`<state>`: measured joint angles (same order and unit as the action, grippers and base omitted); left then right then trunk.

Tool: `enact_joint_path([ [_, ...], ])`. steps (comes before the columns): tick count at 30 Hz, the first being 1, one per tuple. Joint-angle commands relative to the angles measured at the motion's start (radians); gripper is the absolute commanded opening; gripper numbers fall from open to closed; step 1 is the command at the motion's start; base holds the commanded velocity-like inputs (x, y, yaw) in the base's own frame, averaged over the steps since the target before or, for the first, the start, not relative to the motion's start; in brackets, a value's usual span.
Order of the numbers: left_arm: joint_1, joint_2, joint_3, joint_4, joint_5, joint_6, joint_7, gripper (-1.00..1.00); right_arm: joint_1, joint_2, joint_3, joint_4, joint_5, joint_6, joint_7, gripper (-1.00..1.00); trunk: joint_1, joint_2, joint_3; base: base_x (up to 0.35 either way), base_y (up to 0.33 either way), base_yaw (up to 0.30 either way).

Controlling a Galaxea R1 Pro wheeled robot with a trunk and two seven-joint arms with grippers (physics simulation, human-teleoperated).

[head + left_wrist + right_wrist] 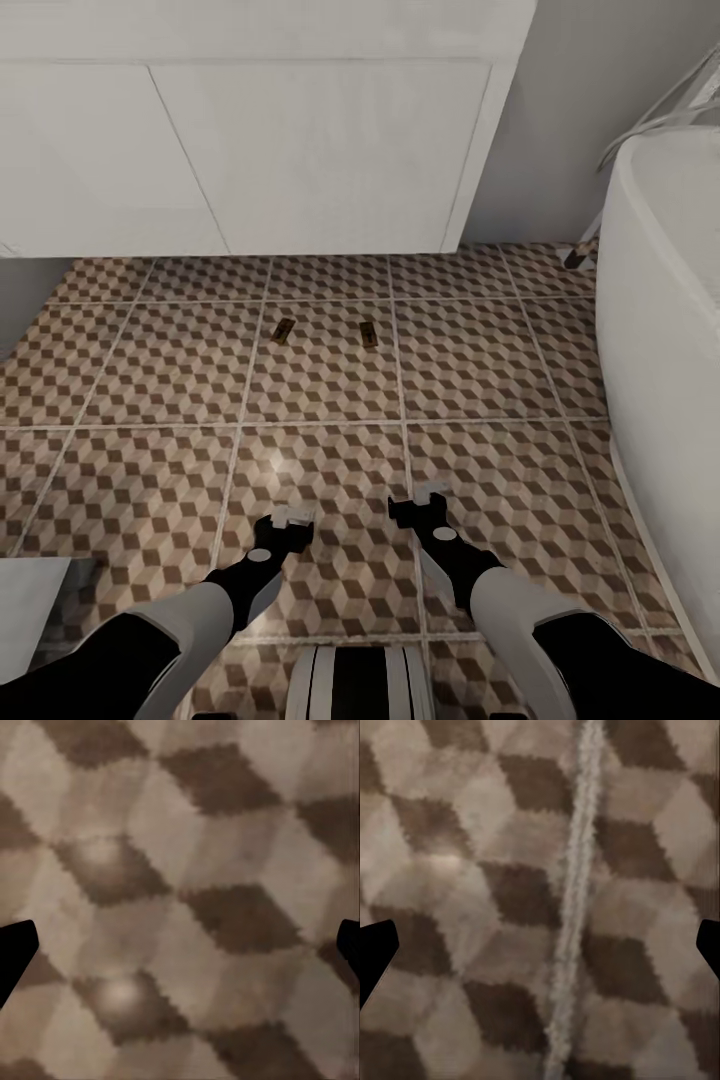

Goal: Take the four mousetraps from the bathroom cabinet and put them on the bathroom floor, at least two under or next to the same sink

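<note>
2 mousetraps [283, 331] [367, 335] lie on the bathroom floor [480, 360] near a white unit [250, 130]; left gripper [286, 522] and right gripper [420, 503] hang open, empty.

Two arms: glossy black upper sleeves, then pale grey rounded forearm shells, then black tapered wrists. Left pincer [283, 524]: black, angular, tipped with small light-grey blocks. Right pincer [420, 503]: same build, black body with a round pale cap on the wrist joint and grey finger blocks. Between the arms, a rounded white trunk [362, 683] with dark vertical seams. In both wrist views, black finger tips [13, 958] at the edges.
</note>
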<state>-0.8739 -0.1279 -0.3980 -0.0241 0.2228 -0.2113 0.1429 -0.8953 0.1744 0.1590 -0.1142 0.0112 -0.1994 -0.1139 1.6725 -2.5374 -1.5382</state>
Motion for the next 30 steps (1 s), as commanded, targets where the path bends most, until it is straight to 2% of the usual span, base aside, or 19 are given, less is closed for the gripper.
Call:
enact_joint_path([
  [1, 0.000, -0.002, -0.009, 0.001, 0.009, -0.004, 0.003, 1.00, 0.000, 0.000, 0.007, 0.001, 0.001, -0.002, -0.007, 1.00, -0.001, 0.000, 0.003, 0.000, 0.000, 0.000],
  [16, 0.000, -0.026, -0.007, 0.004, 0.011, 0.001, 0.006, 1.00, 0.001, 0.000, 0.007, 0.004, 0.000, -0.002, -0.006, 1.00, -0.007, 0.004, 0.061, 0.000, 0.000, 0.000],
  [26, 0.002, -0.026, -0.007, 0.005, 0.013, -0.002, 0.005, 1.00, 0.006, -0.006, 0.007, 0.017, 0.000, -0.004, -0.005, 1.00, -0.012, 0.006, 0.100, 0.000, 0.000, 0.000],
  [30, 0.002, -0.025, -0.006, 0.006, 0.024, -0.003, 0.004, 1.00, 0.007, -0.011, 0.007, 0.030, 0.000, -0.004, -0.006, 1.00, -0.014, 0.007, 0.116, 0.000, 0.000, 0.000],
])
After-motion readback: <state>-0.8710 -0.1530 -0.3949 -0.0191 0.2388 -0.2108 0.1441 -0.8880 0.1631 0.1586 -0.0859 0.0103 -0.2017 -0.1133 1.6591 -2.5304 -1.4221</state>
